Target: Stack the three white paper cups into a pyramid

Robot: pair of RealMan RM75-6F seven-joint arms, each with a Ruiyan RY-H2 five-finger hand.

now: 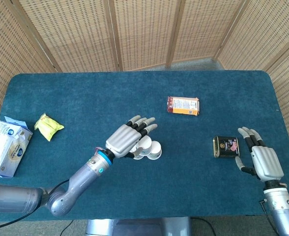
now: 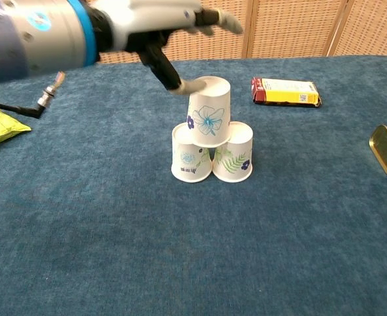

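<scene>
The fingers [image 2: 228, 24] of the left hand [image 1: 126, 138] were spread apart and held nothing, raised above the cups, with the thumb tip just at the upper rim of the top cup [image 2: 208, 112]; whether it touched, the views did not settle. That cup stood upside down on 2 upside-down bottom cups [image 2: 191, 153], which sat side by side and touching on the blue table [image 2: 180, 263], forming a pyramid of 3. The right hand [image 1: 261, 160] lay near the table's right edge, fingers extended and empty, just beside a dark tin [image 1: 226, 146]. A snack bar [image 1: 183, 105] lay further back. A yellow packet [image 1: 48, 126] and a white carton [image 1: 6, 146] lay far left.
</scene>
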